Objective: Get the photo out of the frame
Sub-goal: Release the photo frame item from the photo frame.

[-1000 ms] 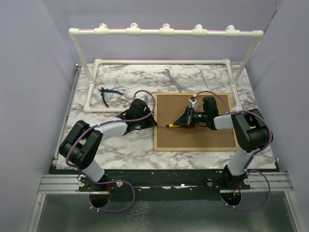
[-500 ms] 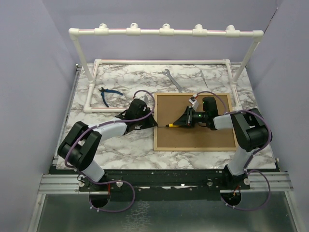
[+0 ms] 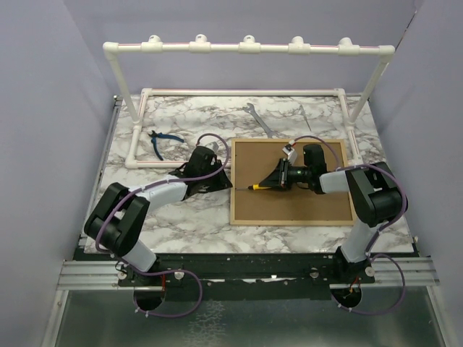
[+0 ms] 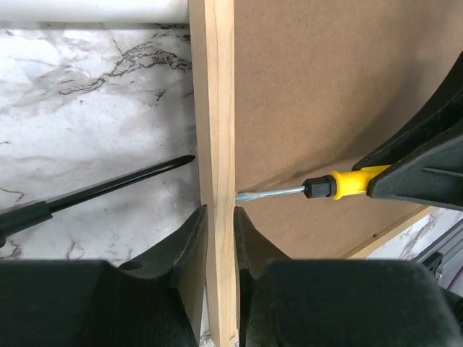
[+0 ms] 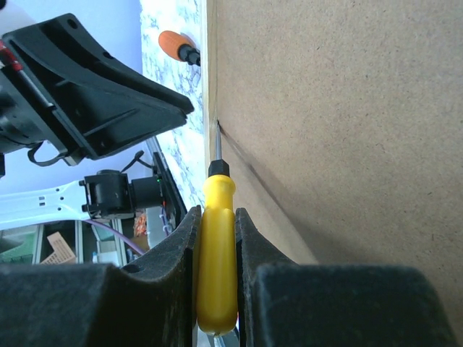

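Left wrist view, your holdings: left hand [image 4: 220,217] slightly open at frame [image 4: 217,108] edging; right hand [image 5: 217,217] gripping screwdriver [image 5: 217,253], tip at seam beside backing [image 5: 347,108]; frame lies face down on tabletop [image 4: 94,108]; photo unseen, presumably beneath; backing not yet off; prying, lifting, photo removal all remain.

Face-down frame [image 3: 289,206] on table [image 3: 181,220], left tool [image 3: 228,182] at its edge (right tool [image 3: 271,183] with screwdriver [image 3: 257,187])

Lab booth: lilac walls [image 3: 43,108], PVC rack [image 3: 246,48]
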